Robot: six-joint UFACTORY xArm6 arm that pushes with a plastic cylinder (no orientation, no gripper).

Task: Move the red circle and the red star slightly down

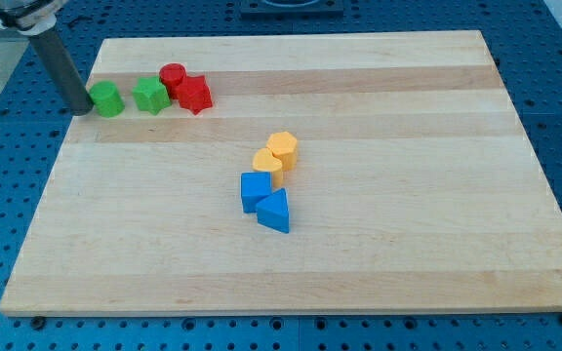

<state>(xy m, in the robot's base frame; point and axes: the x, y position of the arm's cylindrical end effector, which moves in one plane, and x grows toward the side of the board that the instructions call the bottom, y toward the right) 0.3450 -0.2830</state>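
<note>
The red circle (173,77) and the red star (195,94) touch each other near the view's top left of the wooden board (408,244); the star is just right of and below the circle. My tip (82,109) rests at the board's left edge, left of the green blocks and well left of both red blocks. It touches or nearly touches the leftmost green block (107,98).
A second green block, star-like, (149,95) lies between the first green block and the red circle. Two yellow blocks (283,148) (267,166), a blue cube (255,190) and a blue triangular block (274,211) cluster at the centre.
</note>
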